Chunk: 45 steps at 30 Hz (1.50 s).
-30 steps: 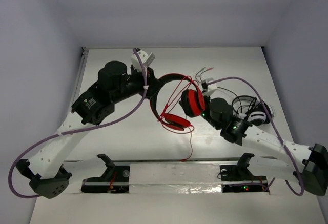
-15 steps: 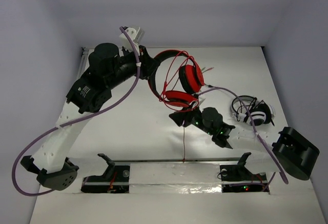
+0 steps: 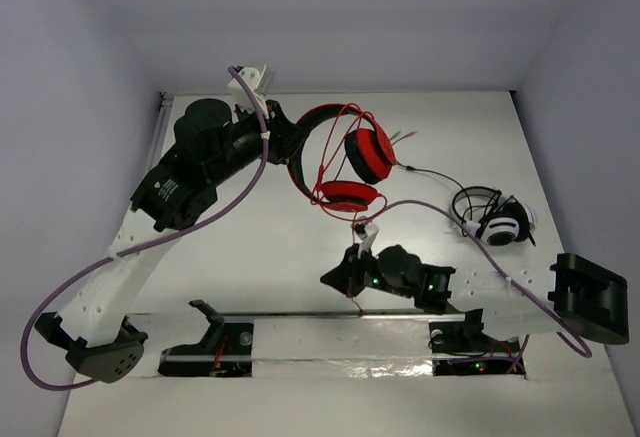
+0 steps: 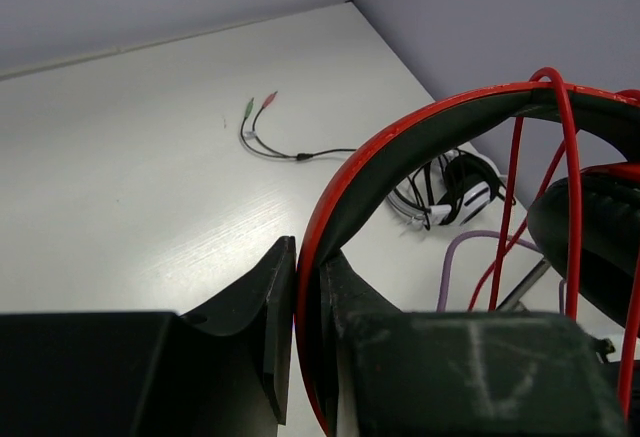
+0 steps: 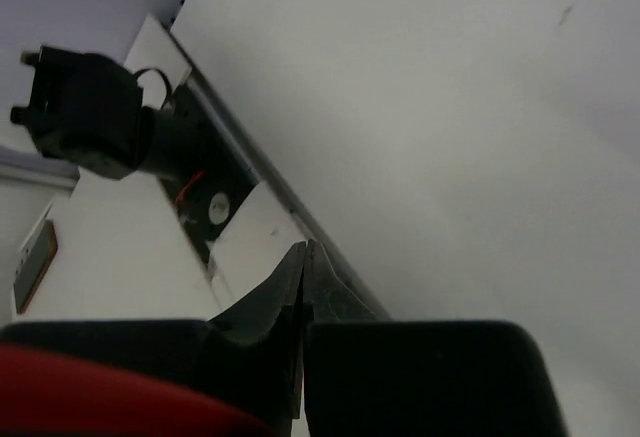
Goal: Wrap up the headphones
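While the left gripper is clamping their band, the headphones are arching lengthwise away from its jaws; the right gripper is sitting closed, grasp indiscernible.

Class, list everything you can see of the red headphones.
The red over-ear headphones look like glossy plastic, with a black-lined headband, black pads and two round cups. The left gripper is shut on the headband. Their thin red cable loops over the band and trails toward the near edge of the white table.
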Each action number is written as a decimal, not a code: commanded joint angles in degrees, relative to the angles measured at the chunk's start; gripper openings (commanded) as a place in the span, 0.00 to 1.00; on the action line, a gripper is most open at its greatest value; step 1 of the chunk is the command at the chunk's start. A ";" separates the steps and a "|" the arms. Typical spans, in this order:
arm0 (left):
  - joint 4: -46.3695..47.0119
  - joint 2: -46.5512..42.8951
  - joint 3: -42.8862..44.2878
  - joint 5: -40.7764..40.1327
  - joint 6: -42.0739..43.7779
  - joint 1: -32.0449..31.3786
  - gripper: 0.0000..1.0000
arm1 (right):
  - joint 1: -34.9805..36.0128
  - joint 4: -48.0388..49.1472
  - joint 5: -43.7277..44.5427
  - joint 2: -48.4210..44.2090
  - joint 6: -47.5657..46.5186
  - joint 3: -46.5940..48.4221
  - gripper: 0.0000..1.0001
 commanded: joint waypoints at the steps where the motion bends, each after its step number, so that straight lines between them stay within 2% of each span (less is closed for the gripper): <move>1: 7.81 -3.83 -2.17 -1.57 -3.57 0.45 0.00 | 5.41 -11.13 4.88 -3.15 4.46 6.22 0.00; 2: 7.81 -4.01 -2.79 -2.53 -3.74 0.45 0.00 | 7.59 -16.73 5.59 -4.12 4.64 8.15 0.00; 6: 8.43 -3.75 -2.18 -6.76 -6.11 0.45 0.00 | 10.24 -25.55 7.26 -9.83 4.73 15.71 0.00; 11: 14.66 -6.04 -6.83 -11.50 -10.95 0.45 0.00 | 10.78 -40.31 16.48 -16.77 6.57 21.35 0.00; 15: 16.86 -7.36 -7.72 -12.56 -13.67 0.45 0.00 | 10.78 -42.36 19.12 -16.80 7.02 20.91 0.00; 22: 18.79 -5.60 -7.45 -14.59 -14.55 0.98 0.00 | 5.95 -36.57 22.47 -4.24 4.20 19.95 0.00; 28: 15.74 -4.64 -2.19 -12.21 -13.85 3.61 0.00 | 0.59 -27.60 21.59 0.26 5.78 13.90 0.01; 31: 15.46 -4.28 -1.56 -12.47 -13.59 3.61 0.00 | -0.03 -23.65 22.29 1.41 6.05 11.43 0.11; 32: 15.81 -4.37 -2.61 -12.65 -13.59 3.61 0.00 | -0.03 -20.25 22.20 1.49 5.18 10.72 0.20; 34: 17.12 -4.45 -4.02 -11.86 -14.11 3.61 0.00 | -0.03 -18.37 22.47 1.75 4.56 10.19 0.27; 37: 17.83 -4.19 -5.60 -11.33 -14.29 3.61 0.00 | -0.03 -16.70 22.90 2.28 2.80 10.63 0.29; 39: 17.66 -4.10 -5.61 -11.77 -13.94 3.61 0.00 | -0.03 -16.34 22.82 1.94 2.01 10.89 0.07; 40: 17.22 -4.10 -5.35 -12.12 -13.77 3.61 0.00 | -0.03 -16.34 22.91 1.76 1.92 10.72 0.03; 45: 16.95 -3.93 -5.69 -16.86 -12.62 3.61 0.00 | -0.03 -17.57 21.33 1.32 2.97 10.28 0.00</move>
